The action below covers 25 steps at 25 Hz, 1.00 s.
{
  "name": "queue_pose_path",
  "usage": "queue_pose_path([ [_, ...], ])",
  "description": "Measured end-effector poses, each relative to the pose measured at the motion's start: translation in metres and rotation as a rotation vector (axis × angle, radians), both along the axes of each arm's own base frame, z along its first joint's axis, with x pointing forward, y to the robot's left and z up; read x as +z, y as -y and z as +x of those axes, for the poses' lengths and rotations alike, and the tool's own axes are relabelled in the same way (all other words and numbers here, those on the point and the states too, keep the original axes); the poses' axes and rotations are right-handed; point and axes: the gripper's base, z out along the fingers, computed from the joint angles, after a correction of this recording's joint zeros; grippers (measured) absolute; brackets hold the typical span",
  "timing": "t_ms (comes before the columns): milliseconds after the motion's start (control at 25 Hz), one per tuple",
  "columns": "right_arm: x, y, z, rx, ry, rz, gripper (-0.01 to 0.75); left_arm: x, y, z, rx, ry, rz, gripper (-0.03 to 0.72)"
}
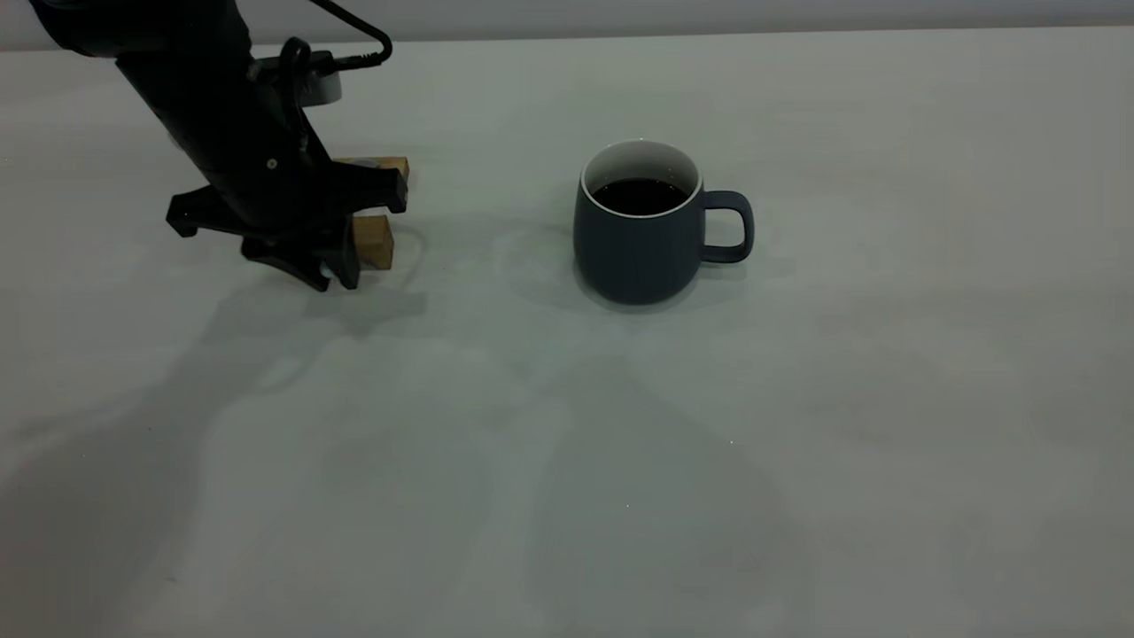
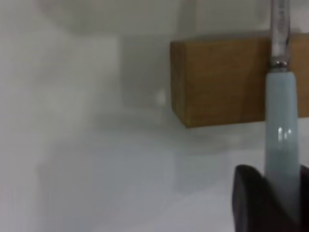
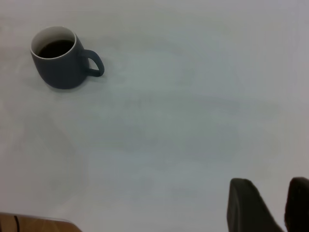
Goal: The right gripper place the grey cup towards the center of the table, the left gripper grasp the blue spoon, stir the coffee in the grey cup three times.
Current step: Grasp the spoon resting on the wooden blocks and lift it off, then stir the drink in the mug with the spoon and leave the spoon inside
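My left gripper (image 1: 332, 266) hangs low over the brown wooden blocks (image 2: 217, 82), fingers parted around the pale-blue-handled spoon (image 2: 281, 140) propped there, not yet closed on it.

I read the bench (image 1: 797, 443) as plain pale grey-white, no pattern. Grey cup (image 1: 633, 252) at frame centre: dark slate blue-grey outside, white inside and rim. Coffee (image 1: 640, 196) near black. Left gripper (image 1: 306, 257), upper left, is black all over. Behind it, wooden blocks (image 1: 373, 241) are tan-brown. Blue spoon (image 2: 281, 140): pale light-blue handle, grey metal stem.
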Motion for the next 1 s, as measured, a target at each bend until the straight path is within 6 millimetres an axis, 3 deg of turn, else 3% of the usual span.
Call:
queue_pose_path([
  [120, 0.0, 0.0, 0.0, 0.0, 0.0, 0.0, 0.237, 0.007, 0.001, 0.0, -0.005, -0.024, 0.0, 0.164],
  [200, 0.0, 0.0, 0.0, 0.0, 0.0, 0.0, 0.237, 0.024, 0.003, 0.002, -0.012, -0.046, -0.005, 0.164],
  [440, 0.0, 0.0, 0.0, 0.0, 0.0, 0.0, 0.237, 0.115, 0.012, 0.018, 0.087, -0.032, -0.088, 0.164],
  [560, 0.0, 0.0, 0.0, 0.0, 0.0, 0.0, 0.237, 0.145, 0.018, 0.016, 0.242, -0.075, -0.184, 0.164],
  [760, 0.0, 0.0, 0.0, 0.0, 0.0, 0.0, 0.237, 0.166, 0.036, 0.009, 0.596, -0.238, -0.45, 0.164],
  [1000, 0.0, 0.0, 0.0, 0.0, 0.0, 0.0, 0.238, 0.181, 0.073, 0.011, 0.842, -0.511, -0.873, 0.164],
])
